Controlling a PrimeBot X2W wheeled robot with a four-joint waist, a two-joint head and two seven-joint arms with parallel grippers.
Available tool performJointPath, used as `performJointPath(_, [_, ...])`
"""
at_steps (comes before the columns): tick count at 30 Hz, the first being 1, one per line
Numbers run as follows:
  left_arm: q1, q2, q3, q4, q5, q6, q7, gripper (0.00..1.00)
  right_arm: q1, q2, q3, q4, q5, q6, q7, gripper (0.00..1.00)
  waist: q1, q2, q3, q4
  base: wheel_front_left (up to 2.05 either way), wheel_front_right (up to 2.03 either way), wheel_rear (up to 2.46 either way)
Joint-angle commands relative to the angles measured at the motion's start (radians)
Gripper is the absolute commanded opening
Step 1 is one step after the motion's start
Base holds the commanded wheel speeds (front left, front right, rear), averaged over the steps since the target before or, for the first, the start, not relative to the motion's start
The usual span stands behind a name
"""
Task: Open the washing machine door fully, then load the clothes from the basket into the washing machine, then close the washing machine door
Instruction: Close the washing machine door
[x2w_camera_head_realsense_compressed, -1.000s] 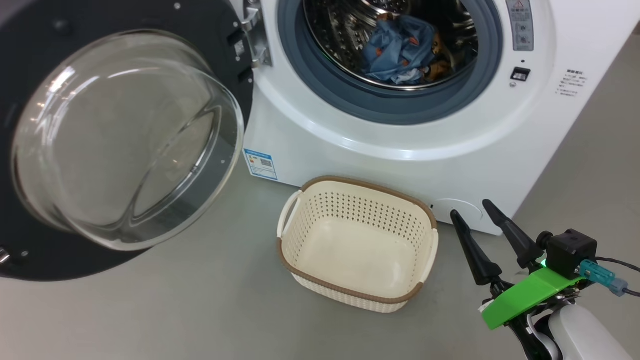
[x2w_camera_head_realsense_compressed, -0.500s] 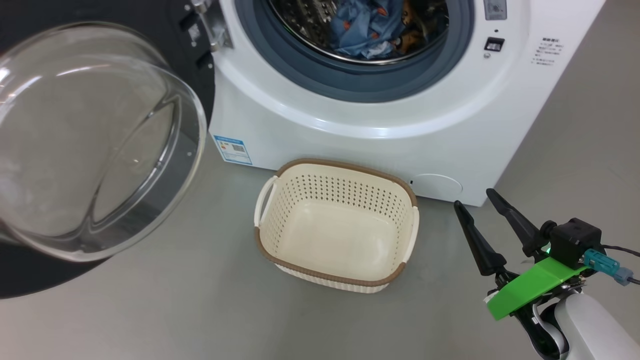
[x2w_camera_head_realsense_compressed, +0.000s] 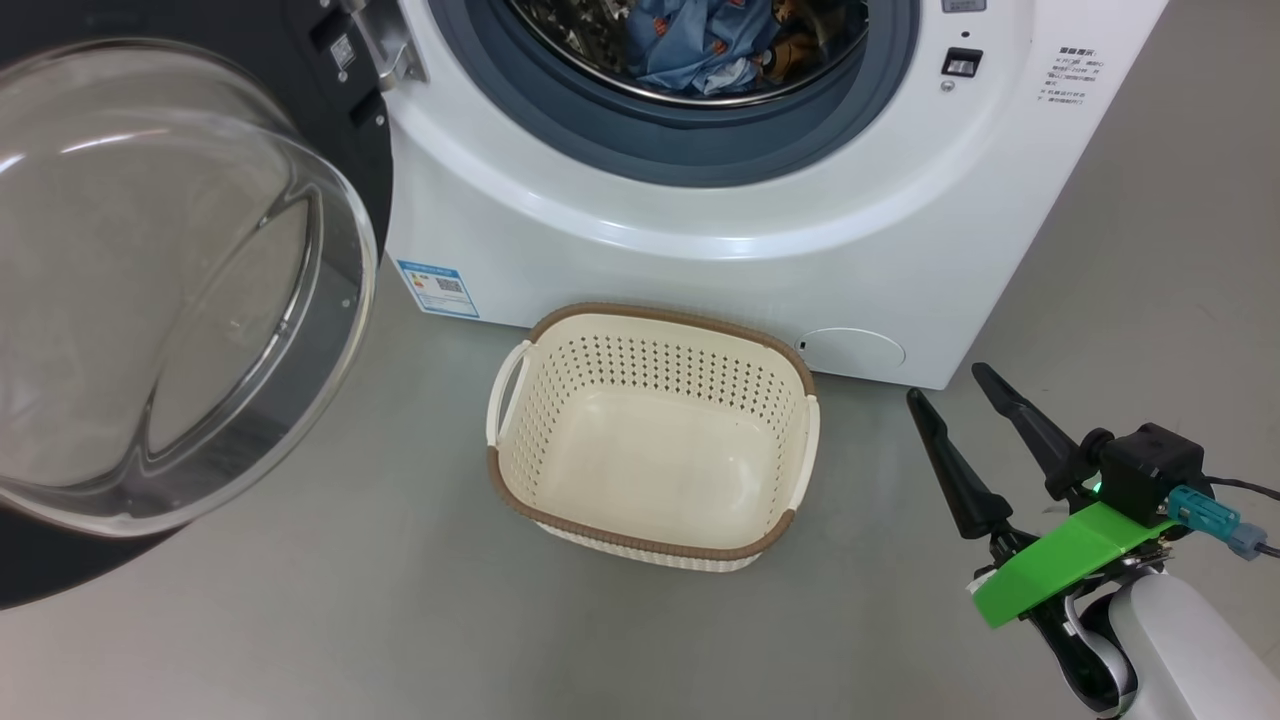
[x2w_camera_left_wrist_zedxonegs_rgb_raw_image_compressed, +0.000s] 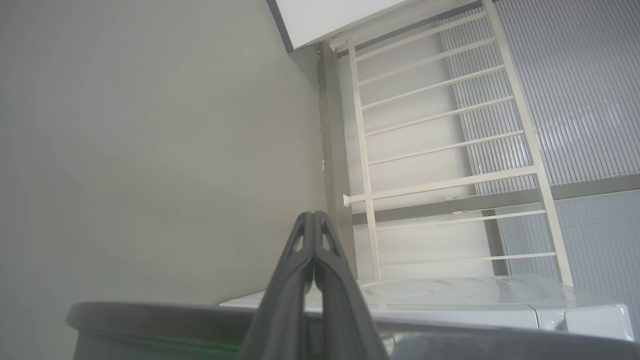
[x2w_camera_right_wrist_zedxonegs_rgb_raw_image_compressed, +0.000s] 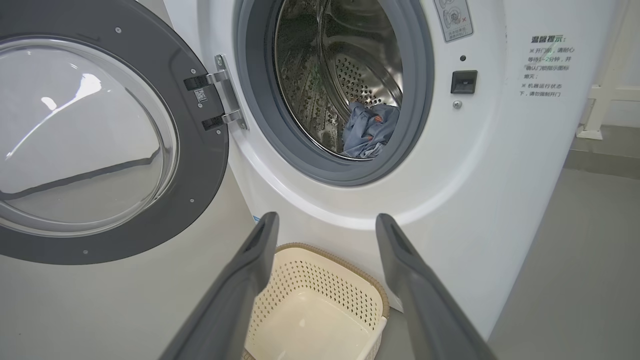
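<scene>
Right gripper (x2w_camera_head_realsense_compressed: 945, 382): fingers spread wide, nothing between them. It sits at the near right above the floor (x2w_camera_head_realsense_compressed: 300, 620), and its tips point far-left toward the lower right corner of the washer (x2w_camera_head_realsense_compressed: 700, 260) without touching it. A green bracket and a pale forearm follow behind it toward the near right edge.

Left gripper (x2w_camera_left_wrist_zedxonegs_rgb_raw_image_compressed: 313, 214): fingers pressed together with nothing visible in them, pointing up along a grey wall. A dark curved edge crosses below them. Contact with it cannot be determined.

Clearances: open floor lies between the right fingertips and the basket (x2w_camera_head_realsense_compressed: 650, 365), and more open floor lies on the near side of the basket. The basket's far rim stands just beside the washer front. The door (x2w_camera_head_realsense_compressed: 150, 300) is swung wide to the left on its hinge, and its glass bowl overhangs the floor left of the basket, well apart from it.

Count: one washer, one door and one basket, the last with its bare bottom showing. The clothes (x2w_camera_head_realsense_compressed: 700, 45) lie as one blue printed bundle low in the drum (x2w_camera_right_wrist_zedxonegs_rgb_raw_image_compressed: 350, 65), behind the seal (x2w_camera_head_realsense_compressed: 690, 150). Separate pieces cannot be counted.
</scene>
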Motion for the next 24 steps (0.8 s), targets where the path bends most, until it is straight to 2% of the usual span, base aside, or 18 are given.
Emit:
performJointPath(1, [-0.021,0.083,0.009,-0.011,-0.014,-0.007,0.015,0.0,-0.016,-0.003,0.011,-0.017,-0.012,0.002,-0.005,1.0,0.0,0.0,-0.002,0.0,0.0,0.0,0.0])
performJointPath(9, [-0.015,0.084,-0.026,0.003,0.002,-0.007,0.064,0.0,-0.014,0.012,0.005,-0.015,-0.011,0.002,-0.005,1.0,0.0,0.0,-0.019,0.001,0.0,0.0,0.0])
performJointPath(24, [0.089,0.028,-0.078,-0.174,-0.055,-0.007,0.34,0.0,0.012,0.073,-0.017,-0.013,0.001,0.002,-0.005,1.0,0.0,0.0,-0.071,0.014,0.0,0.0,0.0])
